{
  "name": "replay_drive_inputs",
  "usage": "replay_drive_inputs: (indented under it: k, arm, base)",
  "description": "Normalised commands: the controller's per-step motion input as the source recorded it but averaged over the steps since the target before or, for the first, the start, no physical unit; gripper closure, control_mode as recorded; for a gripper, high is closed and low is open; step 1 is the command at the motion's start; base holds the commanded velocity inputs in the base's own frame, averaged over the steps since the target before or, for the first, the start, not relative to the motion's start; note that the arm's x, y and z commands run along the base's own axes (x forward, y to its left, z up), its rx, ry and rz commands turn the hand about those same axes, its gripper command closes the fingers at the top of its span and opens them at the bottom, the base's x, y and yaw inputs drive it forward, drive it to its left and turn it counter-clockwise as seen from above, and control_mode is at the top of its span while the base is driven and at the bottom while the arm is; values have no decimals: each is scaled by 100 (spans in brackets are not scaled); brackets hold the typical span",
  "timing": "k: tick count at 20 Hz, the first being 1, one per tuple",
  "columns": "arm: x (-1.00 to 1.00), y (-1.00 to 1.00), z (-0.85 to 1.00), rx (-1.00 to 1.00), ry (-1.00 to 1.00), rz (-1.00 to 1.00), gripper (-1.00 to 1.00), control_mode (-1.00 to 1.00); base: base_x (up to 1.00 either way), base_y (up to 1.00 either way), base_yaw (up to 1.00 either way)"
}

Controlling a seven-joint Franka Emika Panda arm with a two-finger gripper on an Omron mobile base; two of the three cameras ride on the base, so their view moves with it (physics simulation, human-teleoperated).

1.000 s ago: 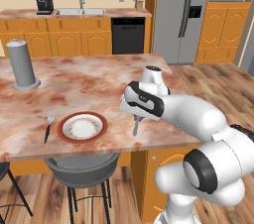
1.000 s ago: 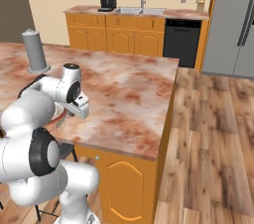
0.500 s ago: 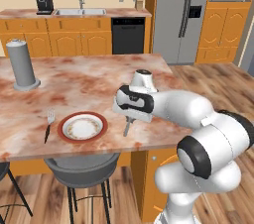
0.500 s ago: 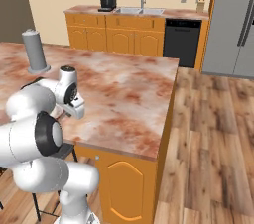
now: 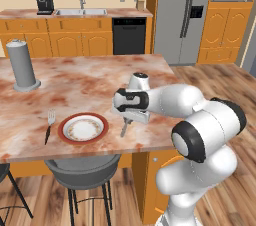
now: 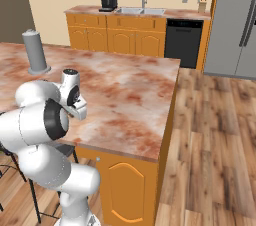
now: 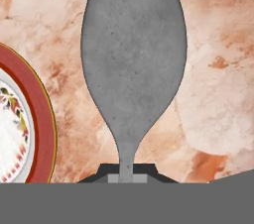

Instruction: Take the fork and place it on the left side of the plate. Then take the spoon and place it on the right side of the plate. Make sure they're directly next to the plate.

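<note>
My gripper [image 5: 129,120] is shut on the spoon [image 5: 124,129], which is held roughly level just above the counter, a short way right of the plate [image 5: 83,128]. In the hand view the spoon's grey bowl [image 7: 134,59] fills the middle, its thin neck pinched between my fingertips at the bottom, and the plate's red-brown rim [image 7: 37,114] curves along the left edge. The fork [image 5: 48,125], silver head and black handle, lies flat directly left of the plate.
A tall grey cylinder [image 5: 22,65] stands at the counter's far left. A dark stool [image 5: 82,164] sits below the counter's near edge. Marble counter [image 6: 130,95] stretches to the right of the arm. Cabinets, sink and a fridge line the back wall.
The hand has carried the spoon leftward and lower, closer to the plate's right side. Plate and fork have stayed put.
</note>
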Motion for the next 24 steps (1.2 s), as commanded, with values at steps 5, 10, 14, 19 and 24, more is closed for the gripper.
replay_drive_inputs:
  k: [5, 10, 14, 19, 24]
  arm:
    - [42, 16, -22, 0, 0, 0, 100, -100]
    - [43, 14, -22, 0, 0, 0, 100, -100]
    - [25, 23, -27, 0, 0, 0, 100, -100]
    - [8, 18, -30, 0, 0, 0, 100, -100]
    - [3, 1, -19, 0, 0, 0, 100, -100]
  base:
    - [0, 0, 0]
    - [0, 0, 0]
    - [0, 0, 0]
    - [0, 0, 0]
    - [0, 0, 0]
